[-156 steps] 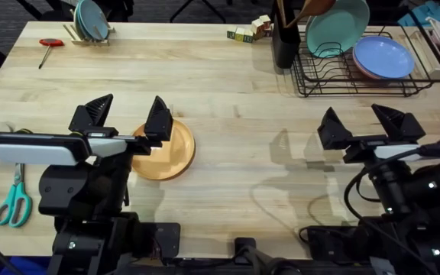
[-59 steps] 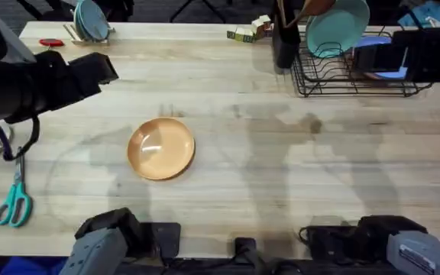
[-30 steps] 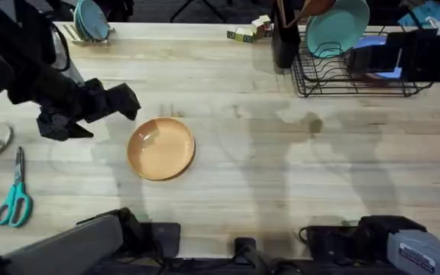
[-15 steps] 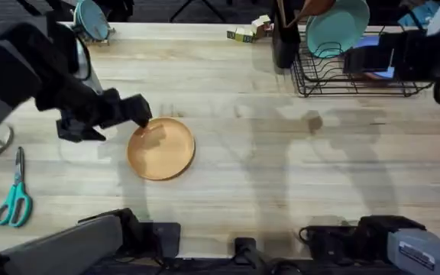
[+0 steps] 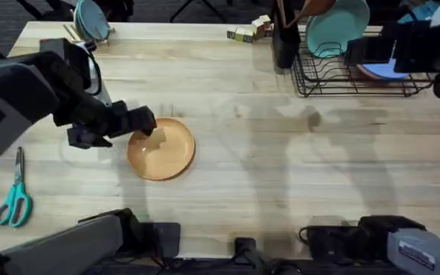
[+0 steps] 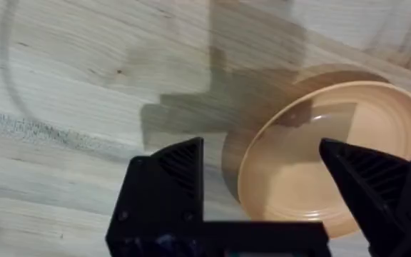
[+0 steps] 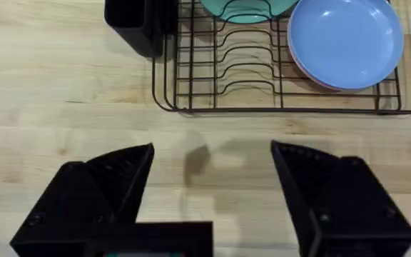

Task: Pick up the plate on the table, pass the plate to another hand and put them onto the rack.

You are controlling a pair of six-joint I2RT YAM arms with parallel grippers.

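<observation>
The orange plate [image 5: 161, 149] lies flat on the table [image 5: 281, 168], left of centre. The left gripper [image 6: 262, 168] is spread open over its left rim. The right gripper [image 7: 212, 160] is open too, near the rack [image 7: 277, 78].

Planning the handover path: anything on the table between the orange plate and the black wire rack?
Nothing: in the overhead view the table between the plate and the rack is bare wood, crossed by arm shadows.

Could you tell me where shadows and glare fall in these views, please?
Overhead: soft arm shadows cross the table. Left wrist: the left hand darkens the planks and the orange plate, whose inside shows a pale sheen. Right wrist: a small shadow lies before the rack.
</observation>
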